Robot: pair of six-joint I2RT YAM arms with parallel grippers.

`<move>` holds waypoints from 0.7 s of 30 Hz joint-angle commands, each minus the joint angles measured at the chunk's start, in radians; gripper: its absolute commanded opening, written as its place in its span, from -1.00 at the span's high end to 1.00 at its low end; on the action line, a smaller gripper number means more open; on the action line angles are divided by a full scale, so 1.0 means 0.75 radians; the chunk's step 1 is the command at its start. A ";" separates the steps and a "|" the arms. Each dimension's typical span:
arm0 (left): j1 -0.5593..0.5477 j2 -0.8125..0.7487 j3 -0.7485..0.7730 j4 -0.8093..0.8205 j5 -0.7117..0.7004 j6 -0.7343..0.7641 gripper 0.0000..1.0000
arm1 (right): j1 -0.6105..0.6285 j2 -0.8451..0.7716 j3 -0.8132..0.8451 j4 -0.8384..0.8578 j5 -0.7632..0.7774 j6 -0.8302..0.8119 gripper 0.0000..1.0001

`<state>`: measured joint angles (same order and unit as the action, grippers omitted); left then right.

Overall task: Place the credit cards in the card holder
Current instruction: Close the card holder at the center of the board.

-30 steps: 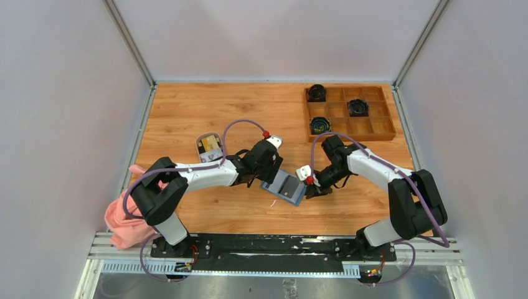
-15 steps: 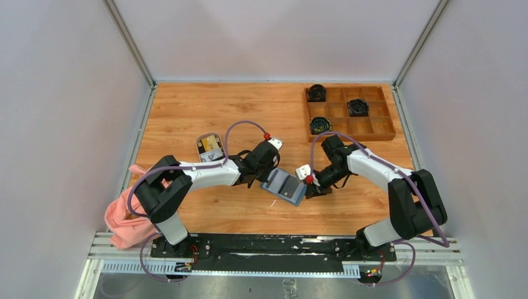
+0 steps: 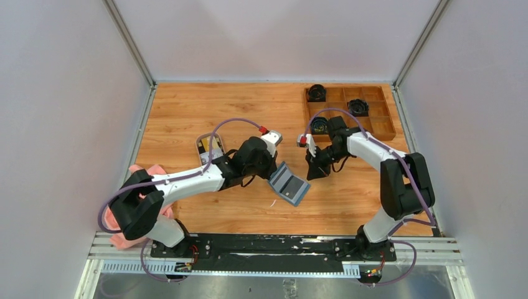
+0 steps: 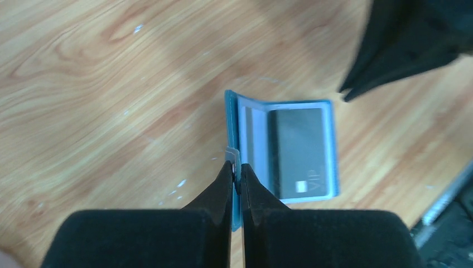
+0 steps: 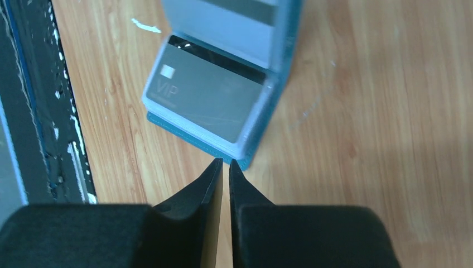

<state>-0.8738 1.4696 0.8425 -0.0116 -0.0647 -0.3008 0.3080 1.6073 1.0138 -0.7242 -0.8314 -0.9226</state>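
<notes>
While the left end effector (image 4: 236,171) clamps the card holder (image 4: 254,134) cover, hold it open; right end effector (image 5: 225,163) nearly together, empty.

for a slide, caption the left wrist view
Left gripper pinches the open card holder by its cover, grey VIP card seated in its clear pocket

Left hand (image 4: 237,170) tight on edge of open card holder (image 4: 252,131), grey VIP card (image 4: 297,151) inside.
</notes>
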 commanded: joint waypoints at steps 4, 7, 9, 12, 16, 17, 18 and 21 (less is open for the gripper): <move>-0.010 0.026 -0.001 0.212 0.403 -0.151 1.00 | -0.178 0.075 0.076 -0.019 -0.012 0.407 0.76; -0.032 0.100 0.021 0.275 0.490 -0.222 1.00 | -0.203 0.137 0.102 -0.045 -0.038 0.479 0.75; -0.066 0.153 0.055 0.280 0.504 -0.237 1.00 | -0.210 0.182 0.129 -0.067 -0.055 0.513 0.75; -0.125 0.218 0.095 0.292 0.501 -0.261 1.00 | -0.243 0.212 0.164 -0.088 -0.108 0.575 0.75; -0.188 0.277 0.103 0.315 0.495 -0.294 1.00 | -0.302 0.185 0.161 -0.090 -0.382 0.624 0.72; -0.200 0.290 0.100 0.322 0.496 -0.302 1.00 | -0.303 0.178 0.156 -0.090 -0.410 0.625 0.71; -0.212 0.299 0.099 0.327 0.497 -0.307 1.00 | -0.303 0.173 0.151 -0.090 -0.426 0.623 0.70; -0.239 0.336 0.091 0.332 0.492 -0.316 1.00 | -0.300 0.185 0.143 -0.093 -0.435 0.614 0.69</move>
<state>-1.0290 1.6829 0.9016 0.2131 0.2890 -0.5110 0.0902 1.7622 1.1137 -0.7570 -1.0565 -0.4847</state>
